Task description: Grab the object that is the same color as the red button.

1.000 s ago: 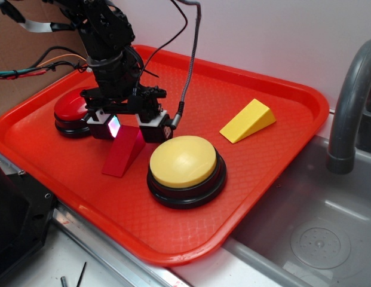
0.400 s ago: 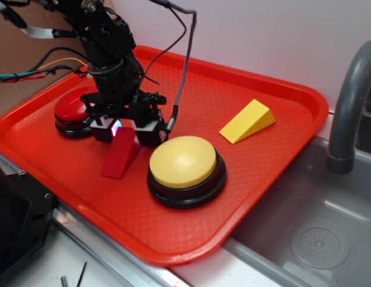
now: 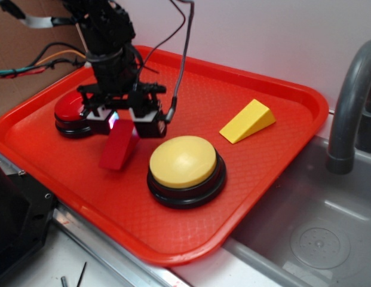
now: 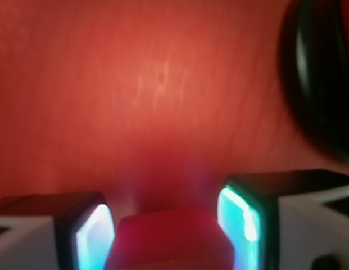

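There are two round domed push buttons on black bases: one glossy red button [image 3: 70, 107] and one larger yellow button [image 3: 184, 161]. There are two matte plastic wedges: one red wedge [image 3: 117, 147] and one yellow wedge [image 3: 248, 121]. One red plastic tray [image 3: 281, 89] holds all four.

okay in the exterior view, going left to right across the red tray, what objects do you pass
Red button → red wedge, held in the end effector → yellow button → yellow wedge. Past the tray's right edge comes the grey faucet.
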Controlling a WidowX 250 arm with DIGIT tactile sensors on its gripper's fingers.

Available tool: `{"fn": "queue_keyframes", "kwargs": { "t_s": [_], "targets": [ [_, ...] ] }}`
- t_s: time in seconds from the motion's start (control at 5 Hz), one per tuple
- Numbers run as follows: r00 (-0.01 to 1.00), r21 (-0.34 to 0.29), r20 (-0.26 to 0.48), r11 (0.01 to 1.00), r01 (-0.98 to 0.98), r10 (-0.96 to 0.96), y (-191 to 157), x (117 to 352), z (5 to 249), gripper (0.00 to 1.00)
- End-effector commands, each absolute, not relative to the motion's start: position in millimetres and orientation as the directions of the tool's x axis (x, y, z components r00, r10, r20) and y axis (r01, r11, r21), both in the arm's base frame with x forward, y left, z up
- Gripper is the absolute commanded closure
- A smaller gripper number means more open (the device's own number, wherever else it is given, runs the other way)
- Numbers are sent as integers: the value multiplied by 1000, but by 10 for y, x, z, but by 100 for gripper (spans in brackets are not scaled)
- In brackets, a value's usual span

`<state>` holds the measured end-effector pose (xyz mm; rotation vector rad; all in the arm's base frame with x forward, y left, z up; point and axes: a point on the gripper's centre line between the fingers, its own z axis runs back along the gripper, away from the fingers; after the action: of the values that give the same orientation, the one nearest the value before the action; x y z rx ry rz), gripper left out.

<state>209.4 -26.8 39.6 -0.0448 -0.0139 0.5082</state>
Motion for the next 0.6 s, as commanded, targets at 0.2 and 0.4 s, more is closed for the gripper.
{"fn": "queue_keyframes", "kwargs": {
  "t_s": [0.2, 0.4],
  "targets": [
    [849, -300, 172, 847, -438, 500, -174, 2323, 2039, 100],
    [818, -344, 204, 821, -455, 538, -101, 2222, 2416, 100]
  ]
}}
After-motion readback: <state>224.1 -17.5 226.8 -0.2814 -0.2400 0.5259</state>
